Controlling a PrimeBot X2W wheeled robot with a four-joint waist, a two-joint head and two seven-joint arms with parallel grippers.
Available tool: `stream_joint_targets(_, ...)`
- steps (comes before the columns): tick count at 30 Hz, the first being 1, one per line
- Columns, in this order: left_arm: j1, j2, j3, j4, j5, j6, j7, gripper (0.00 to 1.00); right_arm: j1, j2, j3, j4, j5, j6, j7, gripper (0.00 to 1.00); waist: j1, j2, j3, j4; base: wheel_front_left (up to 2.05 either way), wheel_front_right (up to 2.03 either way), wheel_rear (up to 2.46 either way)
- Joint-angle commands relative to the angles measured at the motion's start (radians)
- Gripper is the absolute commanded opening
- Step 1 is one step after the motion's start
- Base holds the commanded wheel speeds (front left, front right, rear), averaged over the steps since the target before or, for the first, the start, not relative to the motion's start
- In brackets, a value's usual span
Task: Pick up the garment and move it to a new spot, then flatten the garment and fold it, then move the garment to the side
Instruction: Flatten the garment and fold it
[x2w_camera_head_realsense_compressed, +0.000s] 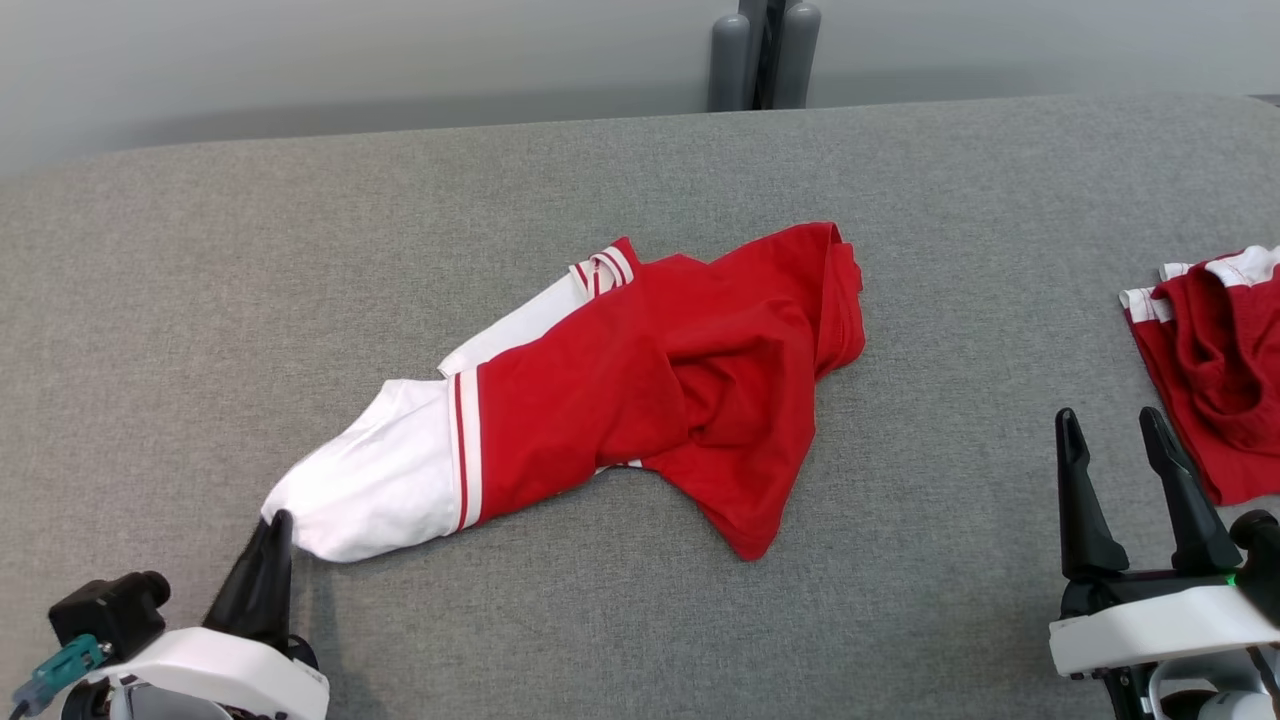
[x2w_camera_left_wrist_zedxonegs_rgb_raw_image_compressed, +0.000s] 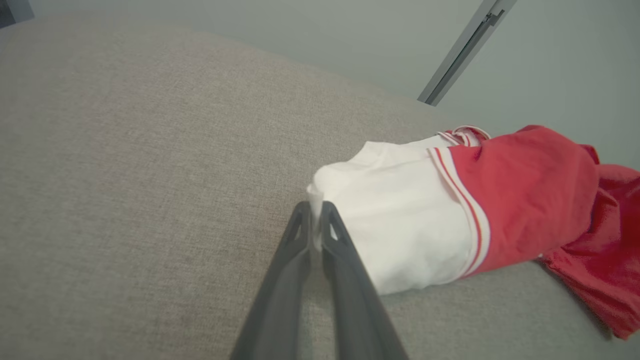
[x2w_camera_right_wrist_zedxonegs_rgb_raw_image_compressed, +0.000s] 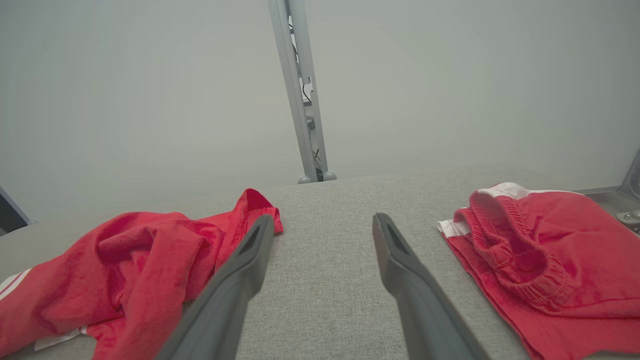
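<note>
- Across the head view from side to side runs a grey woven padded surface (x2w_camera_head_realsense_compressed: 300, 250), flat and matte, with a rounded far edge.
- Behind that edge rises a plain pale grey wall (x2w_camera_head_realsense_compressed: 300, 60). A grey metal post (x2w_camera_head_realsense_compressed: 765, 55) stands upright just past the middle of the far edge.
- The garment (x2w_camera_head_realsense_compressed: 600, 400), red with a white sleeve and red-and-white striped trim, lies crumpled near the middle of the surface. Its red body is bunched toward the far right and its white end is drawn out toward the near left.
- The left gripper (x2w_camera_head_realsense_compressed: 270, 530) sits low at the near left corner. Its fingers are clenched on the tip of the white sleeve, and a sliver of white cloth is pinched between them in the left wrist view.
- The right gripper (x2w_camera_head_realsense_compressed: 1108, 418) hovers at the near right with its fingers spread wide and nothing between them.
- A pair of red shorts (x2w_camera_head_realsense_compressed: 1215, 370) with white trim lies at the right edge, just beside the right gripper and well apart from the garment.
- Wide bands of bare grey fabric lie left of the garment, beyond it toward the far edge, and between it and the shorts.
</note>
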Motion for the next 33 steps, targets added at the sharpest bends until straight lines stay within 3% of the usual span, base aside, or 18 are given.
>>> stream_joint_targets(1, -0.008, -0.015, 0.032, 0.013, 0.002, -0.008, -0.004, 1.0, -0.001, -0.005, -0.007, 0.002, 0.005, 0.0, 0.0, 1.0, 0.0, 0.0, -0.001, 0.002, 0.0, 0.0, 0.0)
stream_joint_targets(9, 0.002, -0.11, 0.274, -0.056, 0.156, 0.001, -0.004, 1.0, -0.008, -0.005, -0.024, -0.013, 0.005, 0.0, -0.003, 1.0, 0.0, 0.0, -0.002, 0.014, 0.0, 0.0, 0.0)
stream_joint_targets(15, 0.011, -0.174, 0.371, -0.179, 0.297, -0.001, -0.004, 1.0, -0.015, -0.005, -0.026, -0.015, 0.001, 0.0, -0.011, 1.0, 0.0, 0.0, -0.005, 0.019, 0.0, 0.0, 0.0)
stream_joint_targets(22, 0.046, -0.218, 0.377, -0.295, 0.446, -0.015, -0.004, 1.0, -0.008, -0.005, -0.019, -0.003, -0.009, 0.0, -0.013, 1.0, 0.0, 0.0, -0.038, 0.023, 0.0, 0.0, 0.0)
stream_joint_targets(33, 0.113, -0.214, 0.302, -0.256, 0.528, 0.003, 0.032, 1.0, 0.018, -0.005, 0.002, 0.015, -0.016, 0.0, 0.0, 1.0, 0.0, 0.0, -0.082, 0.029, 0.0, 0.0, 0.0)
